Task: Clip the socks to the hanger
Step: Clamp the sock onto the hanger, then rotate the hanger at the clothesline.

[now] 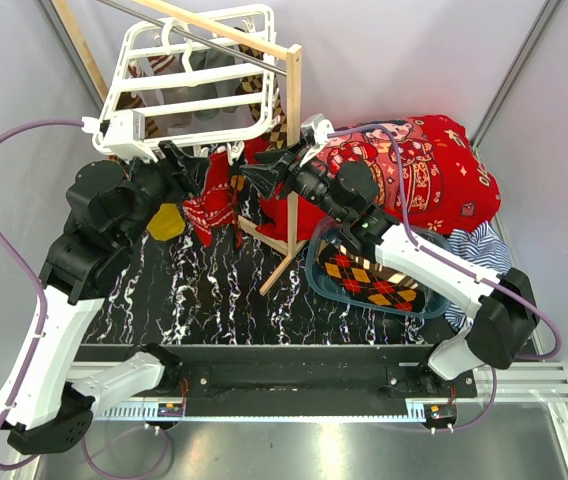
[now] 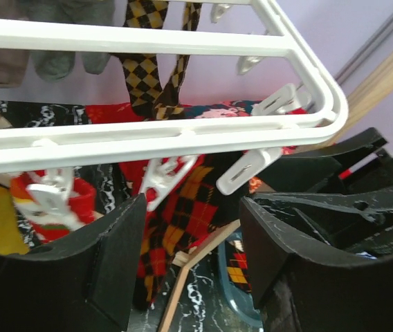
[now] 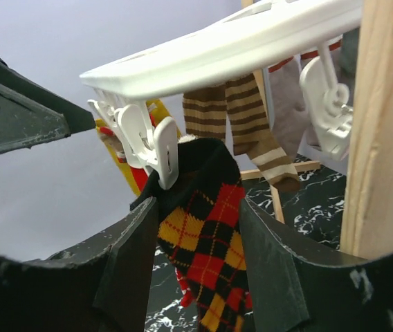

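Observation:
The white hanger (image 1: 189, 75) hangs at the back left with several socks clipped under it. A red-black-yellow argyle sock (image 3: 207, 242) dangles from a white clip (image 3: 151, 145). My right gripper (image 3: 196, 204) is open, its fingers either side of that sock and not pinching it. My left gripper (image 2: 193, 242) is open just below the hanger's front bar (image 2: 183, 131), nothing between its fingers. Brown-and-cream striped sock (image 3: 245, 117), brown diamond sock (image 2: 148, 76), red sock (image 1: 209, 205) and mustard sock (image 1: 167, 222) hang nearby. Another argyle sock (image 1: 374, 280) lies in the basin.
A bare-wood rack post (image 1: 292, 150) stands right beside my right gripper (image 1: 254, 178). A teal basin (image 1: 316, 265) sits on the black marbled table. A big red blanket (image 1: 424, 165) and a blue-white striped cloth (image 1: 484, 250) lie at the right.

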Tool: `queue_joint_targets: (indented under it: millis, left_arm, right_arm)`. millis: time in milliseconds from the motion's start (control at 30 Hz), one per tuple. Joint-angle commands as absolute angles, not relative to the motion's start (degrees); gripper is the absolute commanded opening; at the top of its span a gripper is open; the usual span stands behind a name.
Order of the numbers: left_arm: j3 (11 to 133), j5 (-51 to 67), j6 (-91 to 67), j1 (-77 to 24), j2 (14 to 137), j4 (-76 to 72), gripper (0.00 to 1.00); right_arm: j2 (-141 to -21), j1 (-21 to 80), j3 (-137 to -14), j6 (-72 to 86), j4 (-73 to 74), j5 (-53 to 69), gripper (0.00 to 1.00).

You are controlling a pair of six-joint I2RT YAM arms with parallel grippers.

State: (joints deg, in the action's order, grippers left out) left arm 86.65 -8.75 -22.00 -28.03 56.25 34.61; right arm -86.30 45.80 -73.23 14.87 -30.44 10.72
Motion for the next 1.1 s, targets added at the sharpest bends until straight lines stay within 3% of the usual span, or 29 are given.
queue_joint_targets:
  millis: [0,500,1067]
  left_arm:
    - [86.4,-13.71,-18.55,-27.16,57.04,33.4,0.6]
    - [84.55,-20.39,-12.83,-19.34,56.16,33.66,0.62]
    - [82.44,-26.1,-16.34,-14.5,56.6,33.66,0.62]
  right_arm:
    - [-84.81,45.53,-72.95,11.87,-30.68,6.41,0.59]
    - [-83.93,45.62,-72.51,10.2,-30.32,6.16,0.68]
    - [-83.05,49.22,-68.56,3.0,-40.25,-8.17,0.69]
